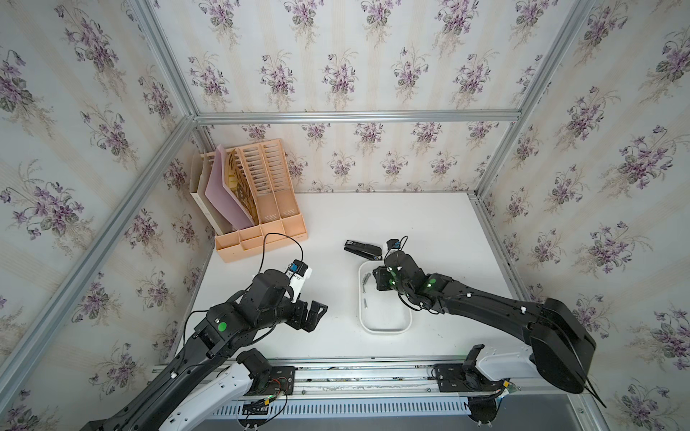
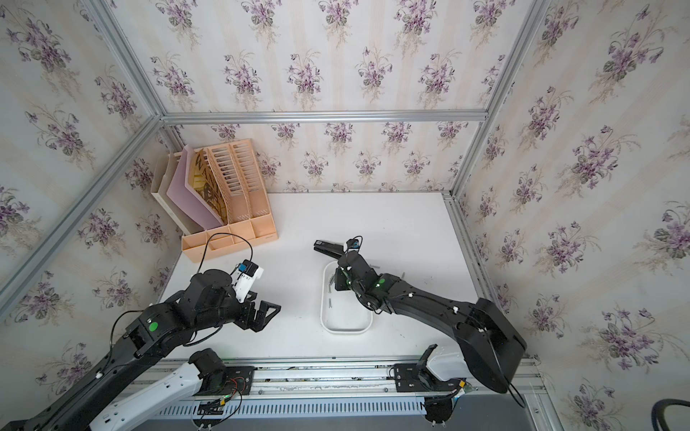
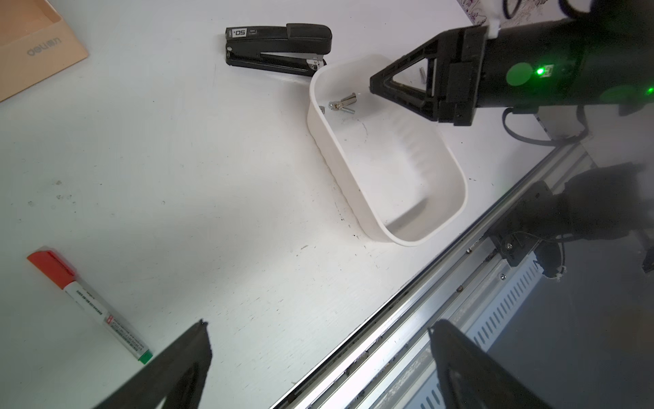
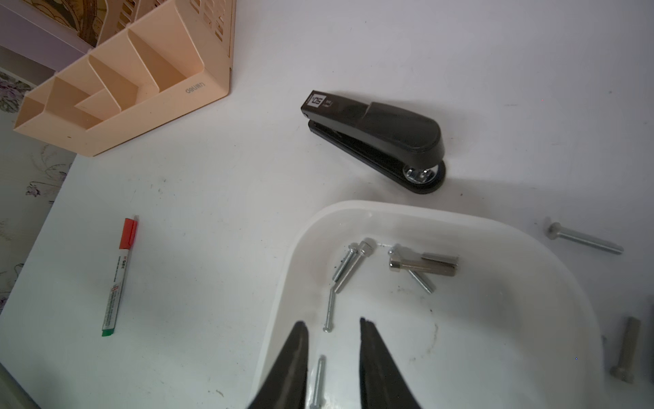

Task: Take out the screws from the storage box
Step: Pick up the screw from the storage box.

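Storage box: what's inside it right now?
Several loose screws lie inside the storage box, bunched toward its stapler end. The right hand hovers over it, open, and hides the floor patch directly beneath.

arms [image 1: 194, 358]: black, white base links [image 1: 220, 388] | green dots [image 1: 222, 327] (some glowing) | black cables [image 1: 278, 239]

Tabletop [image 1: 392, 224]: white. Storage box [image 1: 384, 331] lies right of centre, toward the front edge. A few screws [image 1: 364, 285] lie inside along its left wall, in the far half. Right arm [image 1: 466, 298] reaches in from the front right, with its wrist over the box's far end. Black stapler [image 1: 364, 249] lies just beyond the box. Left claw [image 1: 317, 316] is left of the box and apart from it, jaws parted. Peach file organizer [image 1: 261, 231] stands in the far left corner.
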`<act>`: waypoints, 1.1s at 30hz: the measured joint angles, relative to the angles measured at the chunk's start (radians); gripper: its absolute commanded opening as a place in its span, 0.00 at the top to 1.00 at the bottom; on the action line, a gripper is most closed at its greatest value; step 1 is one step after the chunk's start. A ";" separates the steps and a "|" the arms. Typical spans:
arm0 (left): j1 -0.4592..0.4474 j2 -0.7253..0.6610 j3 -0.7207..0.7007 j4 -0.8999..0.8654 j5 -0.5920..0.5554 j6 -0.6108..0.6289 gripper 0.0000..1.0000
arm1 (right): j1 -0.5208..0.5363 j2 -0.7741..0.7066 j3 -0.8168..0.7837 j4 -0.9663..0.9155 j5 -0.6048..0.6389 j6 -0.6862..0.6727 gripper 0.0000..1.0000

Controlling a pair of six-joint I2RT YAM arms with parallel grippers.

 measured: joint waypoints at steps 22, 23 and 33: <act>-0.003 -0.008 0.000 0.000 0.003 0.000 0.01 | 0.010 0.292 0.155 -0.076 -0.040 0.048 0.77; -0.003 -0.008 0.000 0.000 0.003 0.000 0.01 | 0.010 0.304 0.162 -0.078 -0.040 0.048 0.78; -0.005 -0.009 0.000 0.000 0.003 0.000 0.01 | 0.006 0.379 0.218 -0.142 -0.031 0.050 0.78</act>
